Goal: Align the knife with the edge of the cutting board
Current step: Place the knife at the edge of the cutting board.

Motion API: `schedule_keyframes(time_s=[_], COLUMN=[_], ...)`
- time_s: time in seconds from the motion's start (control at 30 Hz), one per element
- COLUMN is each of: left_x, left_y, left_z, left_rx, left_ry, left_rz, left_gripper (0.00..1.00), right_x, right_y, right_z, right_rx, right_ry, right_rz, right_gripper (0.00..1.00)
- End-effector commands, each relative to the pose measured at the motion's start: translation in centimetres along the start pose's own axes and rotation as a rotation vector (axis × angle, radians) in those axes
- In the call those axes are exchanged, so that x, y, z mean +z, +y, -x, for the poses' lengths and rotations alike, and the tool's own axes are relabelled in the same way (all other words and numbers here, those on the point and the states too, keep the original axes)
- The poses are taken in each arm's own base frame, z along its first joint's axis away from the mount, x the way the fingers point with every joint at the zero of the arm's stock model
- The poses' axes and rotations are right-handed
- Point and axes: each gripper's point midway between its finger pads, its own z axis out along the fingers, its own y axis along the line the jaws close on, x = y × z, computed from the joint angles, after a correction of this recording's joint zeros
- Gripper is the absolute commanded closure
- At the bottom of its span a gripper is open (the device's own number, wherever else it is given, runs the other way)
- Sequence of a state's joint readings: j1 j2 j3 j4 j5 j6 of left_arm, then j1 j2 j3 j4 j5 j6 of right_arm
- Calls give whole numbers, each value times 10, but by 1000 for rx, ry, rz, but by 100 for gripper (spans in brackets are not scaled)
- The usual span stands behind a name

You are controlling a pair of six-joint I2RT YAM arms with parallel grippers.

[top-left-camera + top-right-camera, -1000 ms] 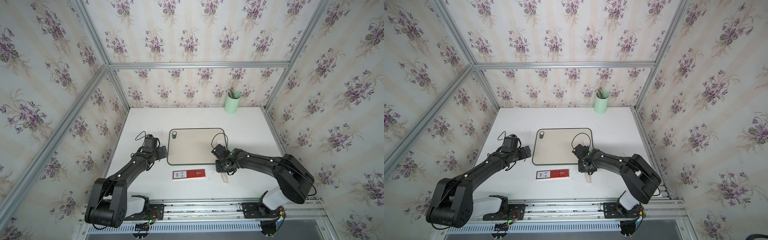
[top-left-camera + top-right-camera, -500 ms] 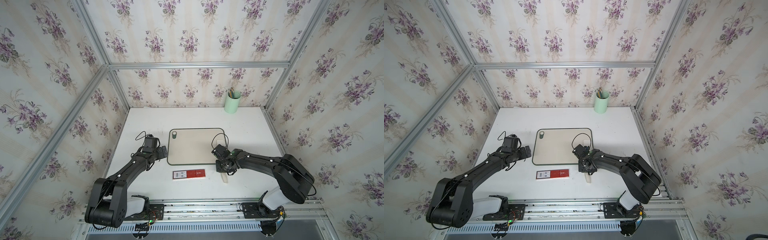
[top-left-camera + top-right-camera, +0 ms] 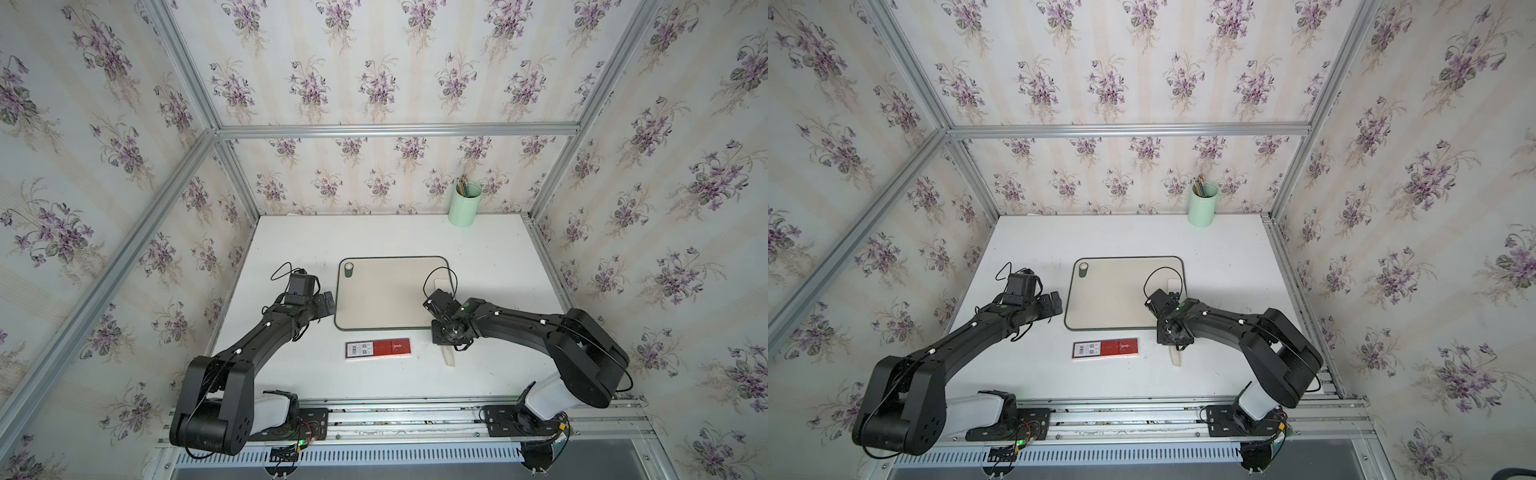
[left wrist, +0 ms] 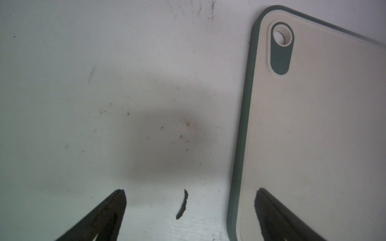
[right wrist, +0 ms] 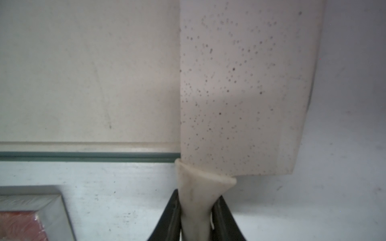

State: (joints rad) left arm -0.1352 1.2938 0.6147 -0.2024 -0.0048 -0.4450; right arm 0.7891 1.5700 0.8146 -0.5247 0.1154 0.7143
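**Both top views.** The cutting board (image 3: 390,293) lies flat in the middle of the tabletop (image 3: 498,257). The knife (image 3: 448,357) is at its right short side, with the blade on the board and the handle projecting past the near long edge. The right tool (image 3: 448,337) sits over that handle, a hold that likely lets you steer the blade without covering it. The left tool (image 3: 327,300) hovers at the board's left short side, plausibly placed to steady the board against sliding. A red box (image 3: 377,348) lies just in front of the board without touching it. A green cup (image 3: 465,205) stands well apart by the back wall.

**Left wrist view.** The left tool (image 4: 189,208) is released and empty, its jaws spread. One fingertip (image 4: 269,208) is over the board's surface and the other over bare tabletop, so they straddle the green rim. You cannot tell whether either touches down.

**Right wrist view.** The right tool (image 5: 197,210) is clenched on the knife's cream handle, just behind the blade. The speckled blade (image 5: 240,83) rests flat over the board's corner. A sliver of green rim shows beside the blade's outer edge, so the blade already runs nearly along that side. You would judge that only a slight turn or sideways nudge remains. Keep the blade low and flat so that it slides rather than tips off the rim.
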Motion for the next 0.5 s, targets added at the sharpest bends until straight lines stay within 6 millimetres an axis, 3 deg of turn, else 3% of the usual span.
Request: schedule_keyframes(time_s=[0.0,0.23,0.47], left_x=[-1,-1,-1], left_y=[0,0,0], left_z=[6,7,6], left_rx=[-2,-2,0], left_ry=[-21,-22,-20], left_rz=[5,4,5], left_gripper=[0,1,0], right_x=[-1,-1,-2], right_y=[-3,-4,-2], right_z=[4,3,3], right_rx=[19,17,16], right_ry=[-24,-21,-19], right_rz=[-13,-16,-9], right_gripper=[74,71,35])
